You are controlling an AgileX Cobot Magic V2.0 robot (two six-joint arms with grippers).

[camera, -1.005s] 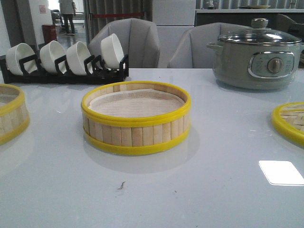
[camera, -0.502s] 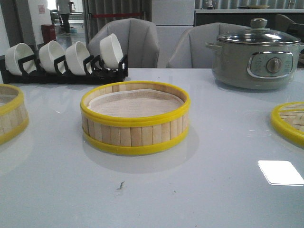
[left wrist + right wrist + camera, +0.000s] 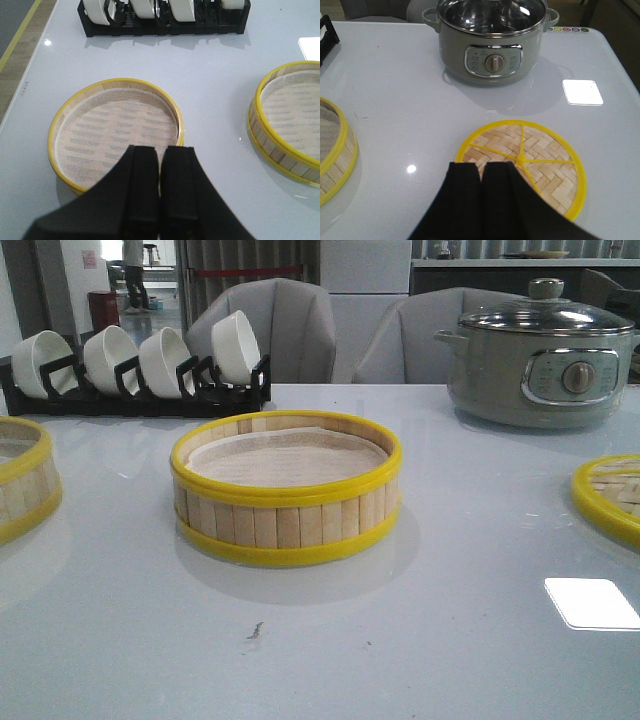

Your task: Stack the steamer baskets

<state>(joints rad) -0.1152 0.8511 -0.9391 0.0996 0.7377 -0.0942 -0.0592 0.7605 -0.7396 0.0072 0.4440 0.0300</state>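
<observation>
One steamer basket (image 3: 286, 488) with yellow rims and a paper liner stands in the middle of the table; it also shows in the left wrist view (image 3: 287, 117) and the right wrist view (image 3: 332, 150). A second basket (image 3: 22, 475) sits at the left edge, seen whole in the left wrist view (image 3: 115, 127). The woven lid (image 3: 610, 495) lies at the right edge, seen in the right wrist view (image 3: 530, 160). My left gripper (image 3: 160, 150) is shut and empty above the left basket's rim. My right gripper (image 3: 481, 167) is shut and empty above the lid's edge.
A black rack with white bowls (image 3: 135, 365) stands at the back left. A grey-green electric pot with a glass lid (image 3: 540, 355) stands at the back right. Grey chairs stand behind the table. A light patch (image 3: 592, 602) lies on the table's right.
</observation>
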